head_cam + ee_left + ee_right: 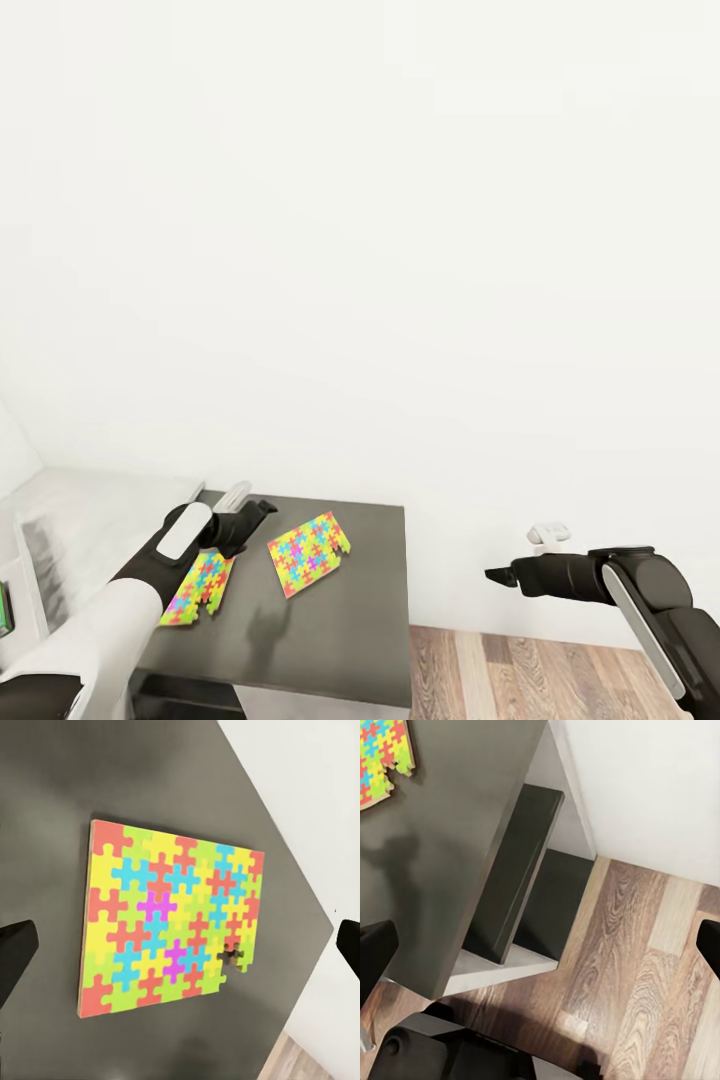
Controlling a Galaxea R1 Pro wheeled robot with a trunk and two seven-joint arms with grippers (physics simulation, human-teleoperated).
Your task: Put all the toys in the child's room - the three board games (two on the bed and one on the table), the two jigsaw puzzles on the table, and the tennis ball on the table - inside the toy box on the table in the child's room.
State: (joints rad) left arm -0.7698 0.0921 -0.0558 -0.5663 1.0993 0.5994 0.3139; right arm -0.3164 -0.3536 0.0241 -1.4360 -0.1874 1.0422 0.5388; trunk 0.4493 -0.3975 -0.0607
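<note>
Left gripper (243, 520): spread wide, holding nothing, hovering above the dark table (370, 640) between the two jigsaws | right gripper (497, 575): spread wide, empty, off the table's right edge over wood floor (520, 675) | right jigsaw puzzle (308, 553): flat, mid-table | left jigsaw puzzle (198, 588): flat, partly under the left arm.
</note>
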